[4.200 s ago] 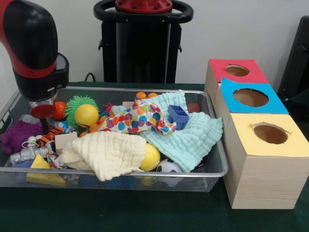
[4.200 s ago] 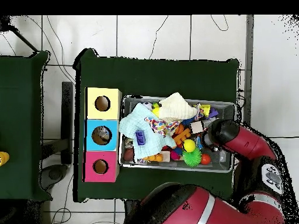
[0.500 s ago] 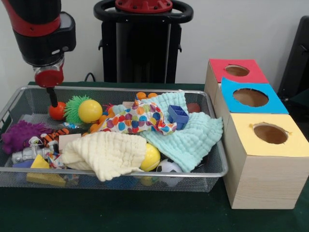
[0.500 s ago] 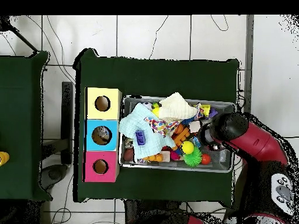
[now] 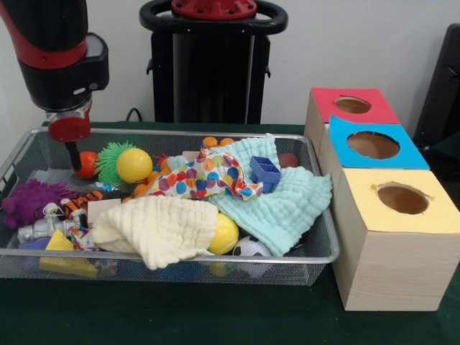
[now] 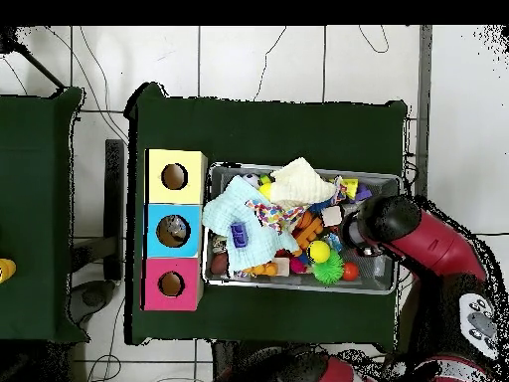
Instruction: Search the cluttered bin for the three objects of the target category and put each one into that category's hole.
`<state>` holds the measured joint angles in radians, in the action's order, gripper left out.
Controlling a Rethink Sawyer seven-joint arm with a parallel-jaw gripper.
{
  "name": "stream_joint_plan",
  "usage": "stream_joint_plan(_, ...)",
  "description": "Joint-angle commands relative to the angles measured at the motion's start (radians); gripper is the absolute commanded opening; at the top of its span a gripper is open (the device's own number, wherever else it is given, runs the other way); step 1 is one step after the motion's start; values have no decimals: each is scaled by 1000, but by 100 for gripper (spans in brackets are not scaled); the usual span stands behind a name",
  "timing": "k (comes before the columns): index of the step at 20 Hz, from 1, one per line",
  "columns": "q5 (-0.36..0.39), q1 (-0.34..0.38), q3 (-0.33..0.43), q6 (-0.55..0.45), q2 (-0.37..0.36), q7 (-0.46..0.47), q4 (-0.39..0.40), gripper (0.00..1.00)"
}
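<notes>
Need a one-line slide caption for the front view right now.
Sawyer gripper poised over the wire-mesh bin of toys and cloths, beside three wooden boxes.

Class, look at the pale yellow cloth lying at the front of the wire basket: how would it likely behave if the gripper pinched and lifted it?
The pale yellow cloth lies folded and draped over toys, so it would probably hang limp. It looks thin, so likely light. It covers part of a yellow ball, which might roll once uncovered.

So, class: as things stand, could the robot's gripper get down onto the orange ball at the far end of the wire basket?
Probably yes. The gripper hangs beside the orange ball at one end of the wire basket. Nothing lies on top of the ball; only the green spiky ball crowds one side.
</notes>
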<state>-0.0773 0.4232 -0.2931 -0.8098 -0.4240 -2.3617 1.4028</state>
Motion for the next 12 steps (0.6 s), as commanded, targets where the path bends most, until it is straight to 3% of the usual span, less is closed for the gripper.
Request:
stream_joint_plan(1,-31,7,128,84,72,-72,55,100)
stream_joint_plan(12,-57,-10,142,120,89,-103,60,100)
